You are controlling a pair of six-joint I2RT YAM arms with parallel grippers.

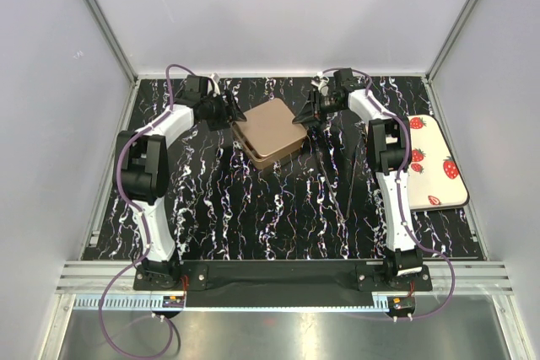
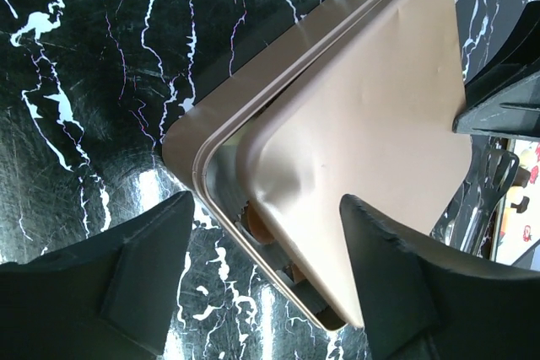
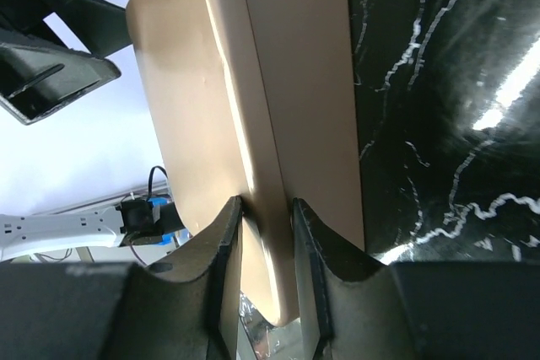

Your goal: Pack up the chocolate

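Note:
A tan metal box (image 2: 181, 137) stands at the back middle of the black marble table, with its lid (image 1: 270, 128) lying askew and tilted on it. Through the gap under the lid (image 2: 371, 124) a brown piece of chocolate (image 2: 257, 223) shows inside; the rest of the inside is hidden. My left gripper (image 2: 266, 280) is open and straddles the box's left corner, one finger over the table and one over the lid. At the box's right corner, my right gripper (image 3: 266, 233) is shut on the lid's rim (image 3: 270, 166). In the top view the left gripper (image 1: 229, 114) and right gripper (image 1: 305, 114) flank the box.
A white pad with red strawberry prints (image 1: 434, 162) lies at the right edge of the table, beside the right arm. Grey walls close in the back and both sides. Both arms reach far back from their bases at the near edge.

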